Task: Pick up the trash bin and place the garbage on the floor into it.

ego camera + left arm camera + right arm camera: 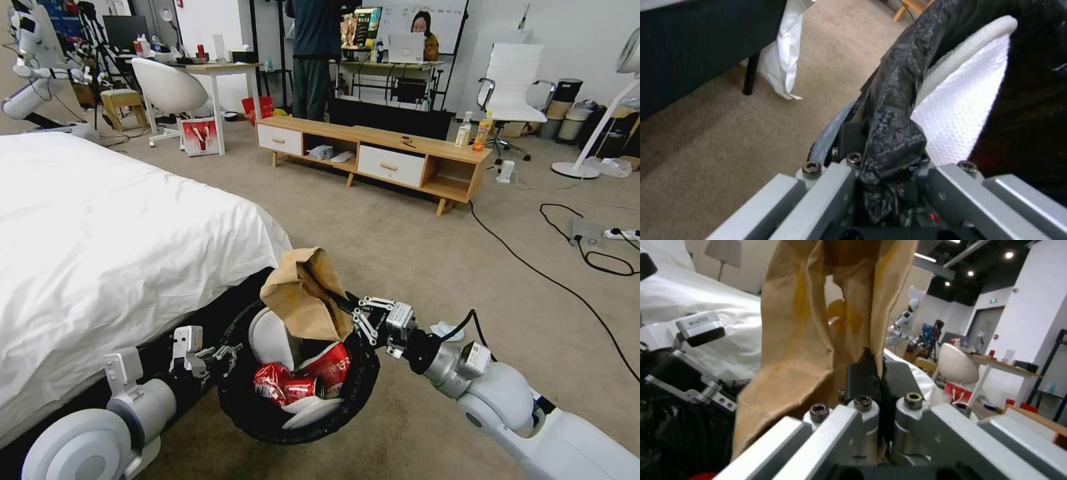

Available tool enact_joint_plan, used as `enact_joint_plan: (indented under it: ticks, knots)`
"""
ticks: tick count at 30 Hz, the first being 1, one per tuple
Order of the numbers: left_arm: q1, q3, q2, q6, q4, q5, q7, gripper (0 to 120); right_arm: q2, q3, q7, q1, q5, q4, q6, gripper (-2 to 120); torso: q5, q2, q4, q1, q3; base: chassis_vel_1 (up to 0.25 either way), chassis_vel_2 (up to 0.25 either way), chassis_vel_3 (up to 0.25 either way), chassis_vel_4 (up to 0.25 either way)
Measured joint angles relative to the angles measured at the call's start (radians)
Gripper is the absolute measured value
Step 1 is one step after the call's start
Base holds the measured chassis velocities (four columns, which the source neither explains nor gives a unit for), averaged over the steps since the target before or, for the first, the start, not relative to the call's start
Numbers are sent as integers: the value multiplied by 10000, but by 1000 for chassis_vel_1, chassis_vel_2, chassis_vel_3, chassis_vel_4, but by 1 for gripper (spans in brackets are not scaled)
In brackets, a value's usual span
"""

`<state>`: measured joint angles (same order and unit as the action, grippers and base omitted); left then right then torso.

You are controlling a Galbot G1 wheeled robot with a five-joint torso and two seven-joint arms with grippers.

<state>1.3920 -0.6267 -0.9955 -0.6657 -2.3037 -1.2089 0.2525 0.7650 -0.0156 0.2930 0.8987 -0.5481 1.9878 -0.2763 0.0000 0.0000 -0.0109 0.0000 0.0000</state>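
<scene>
Left gripper [223, 353] jaws clamp trash bin [300, 417] rim; right gripper [347, 313] jaws pinch brown paper bag [303, 293] above bin; lower before releasing

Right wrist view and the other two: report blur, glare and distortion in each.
Head view: sharp, with wide-angle bending at the edges; the bed is bright white. Left wrist view: soft focus on the trash bin rim clamped by the left gripper. Right wrist view: the brown paper bag is blurred, ceiling lights glare.

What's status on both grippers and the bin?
Left gripper shut on trash bin rim. Right gripper shut on paper bag over bin. Nothing blocking.
</scene>
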Motion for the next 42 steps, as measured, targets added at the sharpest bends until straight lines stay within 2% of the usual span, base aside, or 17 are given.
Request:
enact_joint_plan:
  ticks: [4, 7, 9, 11, 12, 14, 15, 17, 18, 21, 22, 23, 27, 29, 32, 36, 42]
  knots:
    - [-42, 13, -11, 1, 57, -1, 7, 2, 12, -15, -121, -31, 11, -44, 10, 1, 0, 0, 0, 0, 0, 0, 0, 0, 0]
    - [-78, 30, -29, 38, 80, -9, 8, 2, 46, -20, -227, -88, 89, -130, 19, 16, 0, 0, 0, 0, 0, 0, 0, 0, 0]
    - [-79, 38, -36, 39, 84, -10, 8, 2, 50, -25, -238, -111, 97, -144, 18, 19, -1, 0, 0, 0, 1, 0, 0, 0, 0]
    - [-81, 42, -47, 43, 95, -2, 7, 2, 63, -54, -252, -178, 98, -157, 8, 30, 0, 0, 0, 0, 0, 0, 0, 0, 0]
    - [-81, 42, -47, 43, 95, -2, 7, 2, 63, -54, -252, -178, 98, -157, 8, 30, 0, 0, 0, 0, 0, 0, 0, 0, 0]
    - [-86, 43, -58, 52, 127, 18, 5, 2, 76, -88, -264, -234, 97, -179, -4, 41, 0, 0, 0, 0, 0, 0, 0, 0, 0]
    - [-86, 43, -58, 52, 127, 18, 5, 2, 76, -88, -264, -234, 97, -179, -4, 41, 0, 0, 0, 0, 0, 0, 0, 0, 0]
    - [-116, 44, -70, 68, 204, 50, 0, 2, 75, -100, -277, -283, 96, -191, -15, 51, 0, 0, 0, 0, 0, 0, 0, 0, 0]
    - [-116, 44, -70, 68, 204, 50, 0, 2, 75, -100, -277, -283, 96, -191, -15, 51, 0, 0, 0, 0, 0, 0, 0, 0, 0]
    - [-348, 144, -89, 104, 482, 2, 98, 2, 63, -89, -291, -357, 91, -192, -25, 65, -1, 0, 0, 0, 0, 0, 0, 0, 0]
    - [-348, 144, -89, 104, 482, 2, 98, 2, 63, -89, -291, -357, 91, -192, -25, 65, -1, 0, 0, 0, 0, 0, 0, 0, 0]
    - [-520, 234, -93, 110, 644, -110, 204, 2, 61, -74, -303, -385, 83, -191, -28, 74, -1, 0, 0, 0, 0, 0, 0, 0, 0]
    - [-657, 327, -93, 110, 789, -187, 258, 2, 59, -56, -326, -390, 80, -191, -29, 80, -1, 0, -1, 0, 0, 0, 0, 0, 0]
    - [-757, 411, -90, 110, 918, -212, 281, 2, 42, -29, -358, -389, 77, -190, -29, 93, -1, 0, -1, 0, 1, 0, 0, 0, 0]
    - [-828, 463, -92, 110, 1065, -227, 281, 2, 12, 7, -373, -376, 70, -190, -29, 99, -1, 0, -1, 0, 1, 0, 0, 0, 0]
    - [-857, 465, -91, 112, 1190, -233, 305, 2, 16, 24, -402, -377, 62, -193, -23, 100, -1, 0, -1, 0, 0, 0, 0, 0, 0]
    - [-976, 421, -62, 102, 1265, -487, 852, 2, 129, -76, -488, -479, 59, -317, -8, 100, 0, 0, 0, 0, 0, 0, 0, 0, 0]
